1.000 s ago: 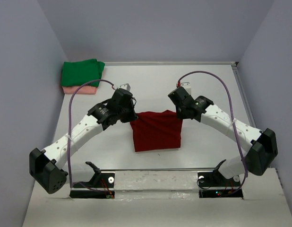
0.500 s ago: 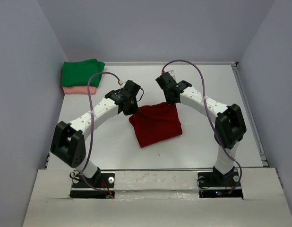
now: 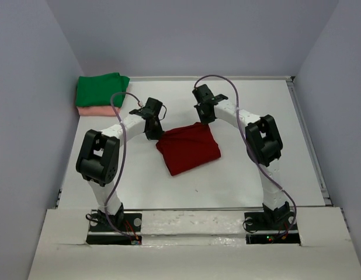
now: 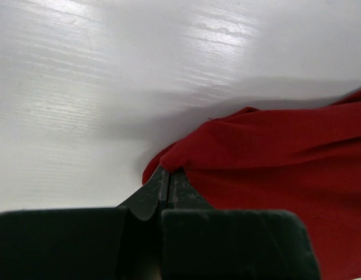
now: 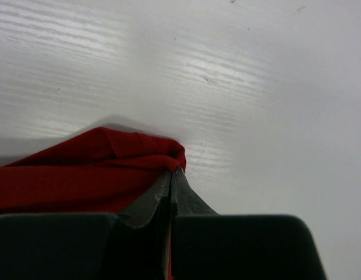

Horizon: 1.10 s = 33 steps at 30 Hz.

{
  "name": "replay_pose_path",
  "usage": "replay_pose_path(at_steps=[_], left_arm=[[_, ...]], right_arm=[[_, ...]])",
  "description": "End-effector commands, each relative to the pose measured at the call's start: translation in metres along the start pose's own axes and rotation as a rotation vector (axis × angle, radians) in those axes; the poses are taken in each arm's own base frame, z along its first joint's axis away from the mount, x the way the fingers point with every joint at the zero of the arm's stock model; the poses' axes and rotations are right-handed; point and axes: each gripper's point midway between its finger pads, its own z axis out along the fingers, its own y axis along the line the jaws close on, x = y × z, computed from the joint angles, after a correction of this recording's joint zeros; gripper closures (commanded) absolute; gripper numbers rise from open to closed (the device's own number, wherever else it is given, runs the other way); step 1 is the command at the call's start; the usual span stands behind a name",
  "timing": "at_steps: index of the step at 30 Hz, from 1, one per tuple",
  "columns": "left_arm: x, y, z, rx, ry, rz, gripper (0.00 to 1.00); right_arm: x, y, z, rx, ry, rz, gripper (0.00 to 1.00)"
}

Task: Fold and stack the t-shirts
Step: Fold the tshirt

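Note:
A folded red t-shirt lies mid-table, turned a little askew. My left gripper is shut on its far left corner; the left wrist view shows the closed jaws pinching the red cloth. My right gripper is shut on its far right corner, with the red cloth bunched at the fingertips in the right wrist view. Both corners sit low, at or just above the table. A folded green t-shirt rests on a folded pink t-shirt at the far left corner.
The white table is walled by grey panels on the left, back and right. Both arms are stretched far forward, their cables looping above them. The stack stands left of my left gripper.
Both grippers have carried the red t-shirt away from the near edge and to the left, toward the stack. The shirt has turned and now lies further up the table.

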Motion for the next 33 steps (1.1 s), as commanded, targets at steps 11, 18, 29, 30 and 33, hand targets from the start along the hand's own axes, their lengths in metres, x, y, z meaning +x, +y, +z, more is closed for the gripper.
replay_pose_path(at_steps=[11, 18, 29, 30, 33], left_arm=[[-0.025, -0.003, -0.027, -0.043, -0.164, 0.047, 0.21], [-0.042, -0.016, -0.078, -0.055, -0.298, 0.059, 0.2], [-0.014, -0.07, -0.086, 0.227, -0.201, 0.138, 0.76], [-0.01, -0.074, -0.082, 0.245, -0.175, 0.138, 0.89], [-0.005, -0.087, -0.068, 0.278, -0.132, 0.148, 1.0]], right_arm=[[-0.06, -0.028, -0.017, 0.047, -0.129, -0.025, 0.45], [-0.098, -0.04, -0.067, 0.043, -0.24, -0.035, 0.42], [-0.057, -0.004, -0.093, -0.157, -0.176, 0.047, 1.0], [-0.053, -0.003, -0.09, -0.161, -0.166, 0.05, 1.0], [-0.044, 0.005, -0.081, -0.187, -0.14, 0.05, 1.0]])
